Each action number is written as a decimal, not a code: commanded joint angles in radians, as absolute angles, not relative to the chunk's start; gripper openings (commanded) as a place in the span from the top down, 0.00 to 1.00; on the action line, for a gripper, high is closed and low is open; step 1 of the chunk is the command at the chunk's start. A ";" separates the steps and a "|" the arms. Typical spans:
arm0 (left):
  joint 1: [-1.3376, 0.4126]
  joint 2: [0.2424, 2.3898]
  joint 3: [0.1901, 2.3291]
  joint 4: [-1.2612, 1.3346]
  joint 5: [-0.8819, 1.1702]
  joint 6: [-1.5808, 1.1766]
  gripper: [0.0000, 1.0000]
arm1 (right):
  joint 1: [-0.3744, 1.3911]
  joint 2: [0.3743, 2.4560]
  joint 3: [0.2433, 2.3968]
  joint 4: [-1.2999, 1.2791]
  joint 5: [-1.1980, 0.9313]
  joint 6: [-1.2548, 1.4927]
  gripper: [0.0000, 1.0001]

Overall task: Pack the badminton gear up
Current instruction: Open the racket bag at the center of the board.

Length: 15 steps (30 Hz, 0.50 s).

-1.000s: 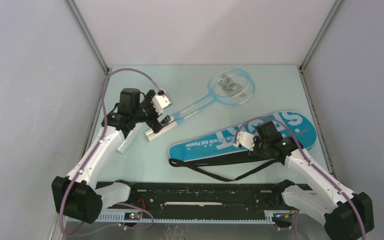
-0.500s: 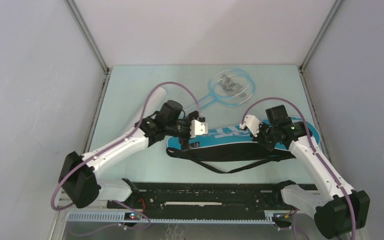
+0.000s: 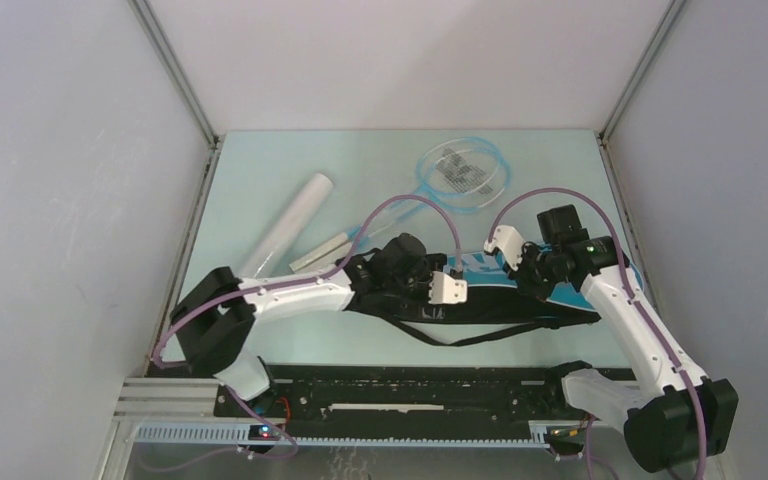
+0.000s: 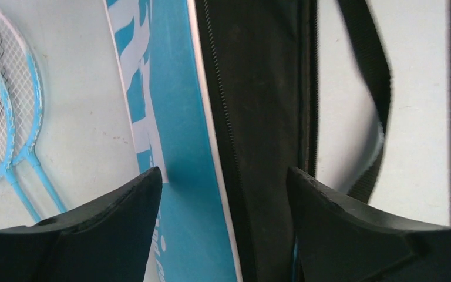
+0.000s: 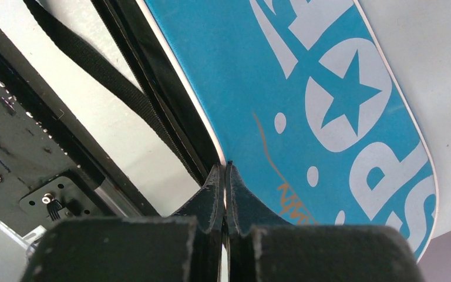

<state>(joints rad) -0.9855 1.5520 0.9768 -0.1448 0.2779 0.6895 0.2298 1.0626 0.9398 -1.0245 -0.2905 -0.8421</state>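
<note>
Left gripper (image 4: 223, 176) was found open, jaws wide apart and set astride the near edge of the bag (image 5: 329, 70), one finger over the blue panel and the other over the black side wall, with the zip (image 4: 217, 117) running between them. Right gripper (image 5: 226, 167) was closed, its tips meeting on the white piping of that same edge at the wide right end; whether fabric was nipped between them could not be confirmed. The bag lay on the near half of the table (image 3: 260, 160), long axis running left to right, narrow end left, zip edge and strap (image 3: 460, 338) on the near side. The left gripper was over the middle of that length, the right gripper well along to the right. The zip line passed lengthwise through the left jaws, so closing them would, in my judgement, pinch across the edge and not along it, which suits lifting or parting the opening. The rackets (image 3: 465, 170) lay beyond the bag, heads far right, handles pointing near left, with the tube (image 3: 288, 225) just to their left and roughly parallel. Both were nearer the left arm and not yet packed.
</note>
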 commanded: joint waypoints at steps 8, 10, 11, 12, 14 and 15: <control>-1.013 1.618 1.066 0.023 0.010 0.699 0.59 | 0.150 1.046 0.980 -1.059 -0.377 -0.854 1.00; -1.012 1.589 1.060 0.008 0.006 0.692 0.72 | 0.130 1.045 0.980 -1.050 -0.393 -0.858 1.00; -1.011 1.576 1.062 -0.025 0.004 0.686 0.80 | 0.121 1.043 0.981 -1.043 -0.400 -0.860 1.00; -1.008 1.561 1.068 -0.047 0.003 0.678 0.90 | 0.114 1.041 0.984 -1.040 -0.406 -0.861 1.00; -0.997 1.533 1.090 -0.088 0.003 0.637 1.00 | 0.105 1.039 1.000 -1.032 -0.414 -0.851 1.00; -0.987 1.520 1.110 -0.116 0.003 0.613 1.00 | 0.101 1.038 1.014 -1.028 -0.419 -0.841 0.98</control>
<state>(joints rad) -1.0058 1.6154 1.0100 -0.0498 0.0395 0.6842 0.1230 1.0603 0.9421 -1.0512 -0.3843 -0.8486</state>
